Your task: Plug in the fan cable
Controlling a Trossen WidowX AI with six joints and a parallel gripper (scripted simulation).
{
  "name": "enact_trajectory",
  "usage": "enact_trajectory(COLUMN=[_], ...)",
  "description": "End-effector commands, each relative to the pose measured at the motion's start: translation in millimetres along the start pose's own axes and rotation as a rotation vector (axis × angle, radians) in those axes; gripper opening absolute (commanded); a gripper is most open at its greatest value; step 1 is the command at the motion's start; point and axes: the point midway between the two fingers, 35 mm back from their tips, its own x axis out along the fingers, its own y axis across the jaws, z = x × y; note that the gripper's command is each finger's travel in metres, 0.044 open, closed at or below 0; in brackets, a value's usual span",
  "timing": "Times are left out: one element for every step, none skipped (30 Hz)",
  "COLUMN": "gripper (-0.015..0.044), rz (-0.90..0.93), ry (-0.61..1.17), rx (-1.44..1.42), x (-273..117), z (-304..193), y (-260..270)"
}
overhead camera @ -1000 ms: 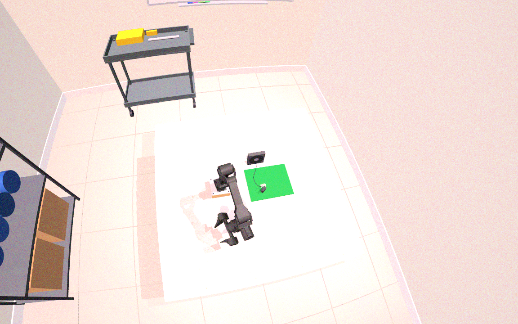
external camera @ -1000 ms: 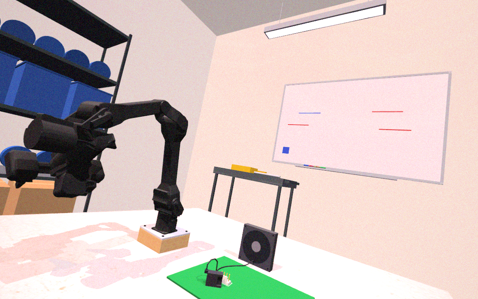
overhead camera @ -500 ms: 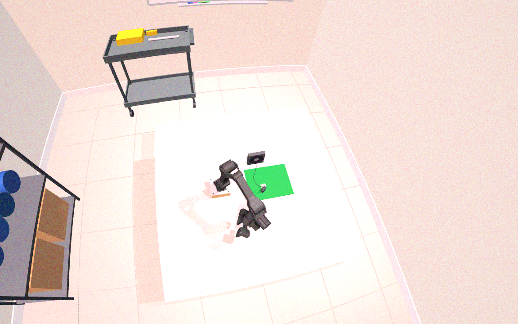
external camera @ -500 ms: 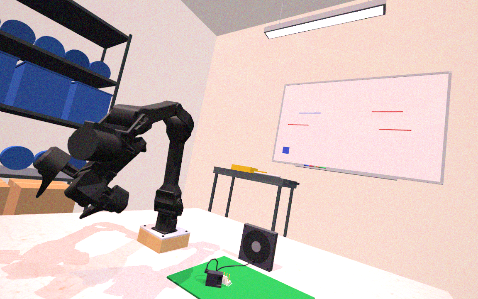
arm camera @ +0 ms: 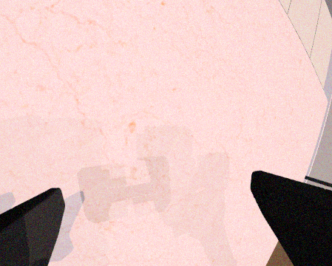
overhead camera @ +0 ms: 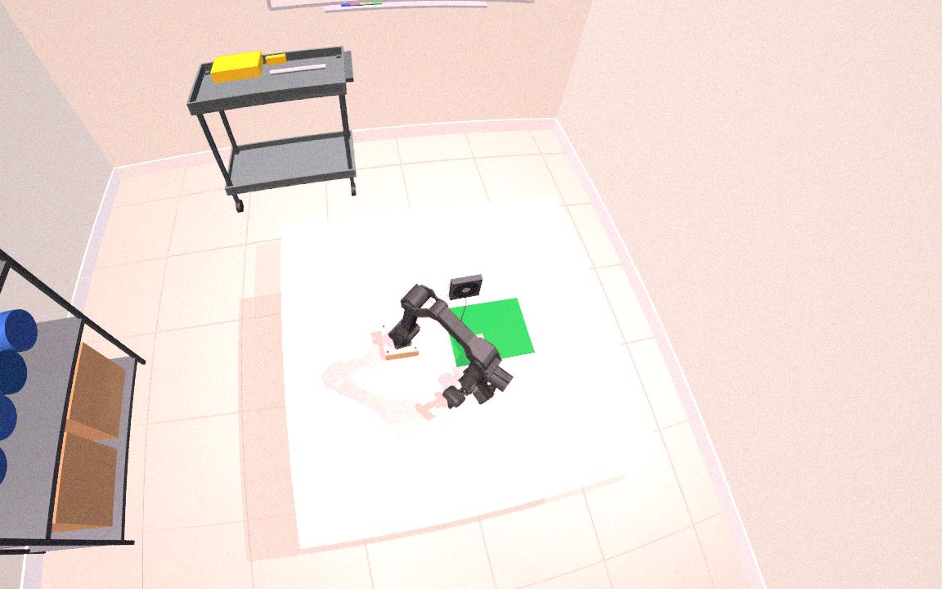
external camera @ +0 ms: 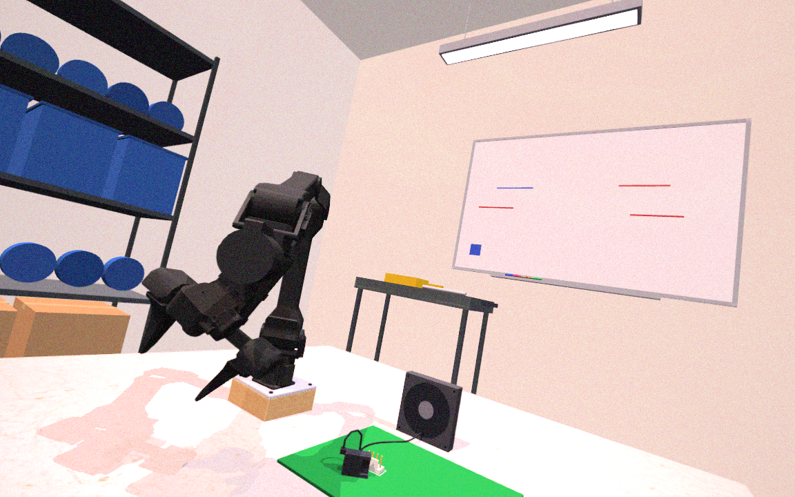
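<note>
The black plug (external camera: 356,463) stands on the green board (overhead camera: 507,318) (external camera: 425,473), right beside the white fan header (external camera: 378,468). The header's visible gold pins stick up bare. A thin black cable (external camera: 386,442) loops up from the plug and runs to the dark square fan (overhead camera: 465,287) (external camera: 430,408), which stands upright behind the board. In the top view the arm hides the plug. My gripper (external camera: 168,375) (arm camera: 159,191) is wide open and empty. It hangs above the white table, off the board, to the board's left in the exterior view. The wrist view shows neither plug nor board.
The arm's base block (overhead camera: 401,353) (external camera: 270,402) sits on the table left of the board. The arm's forearm reaches over the board's near left part in the top view. A cart (overhead camera: 291,164) and a shelf rack (overhead camera: 28,432) stand away from the table.
</note>
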Motion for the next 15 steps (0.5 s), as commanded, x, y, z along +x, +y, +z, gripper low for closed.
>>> enact_trajectory(gripper=[0.044, 0.044, 0.044, 0.044, 0.044, 0.044, 0.044, 0.044, 0.044, 0.044, 0.044, 0.044, 0.044, 0.044, 0.044], rz=[0.172, 0.187, 0.201, 0.216, 0.229, 0.243, 0.256, 0.269, 0.281, 0.292, 0.303, 0.314, 0.323, 0.332, 0.34], ry=[-0.019, -0.013, -0.007, 0.001, 0.01, 0.019, 0.03, 0.041, 0.053, 0.067, 0.081, 0.096, 0.112, 0.128, 0.146], rx=[0.446, 0.487, 0.526, 0.566, 0.605, 0.645, 0.684, 0.723, 0.762, 0.8, 0.839, 0.878, 0.916, 0.955, 0.992], x=[-35.0, -37.7, -40.5, -43.2, -45.9, -48.7, -51.5, -54.2, -56.9, -59.7, -62.5, -65.3, -68.1, -70.9, -73.6], z=[-13.9, -15.8, -17.8, -20.0, -22.2, -24.7, -27.2, -29.9, -32.7, -35.7, -38.8, -42.1, -45.5, -49.0, -52.6], y=[64.5, 70.6, 76.5, 82.4, 88.2, 94.0, 99.7, 105.3, 110.8, 116.3, 121.7, 127.1, 132.4, 137.6, 142.6])
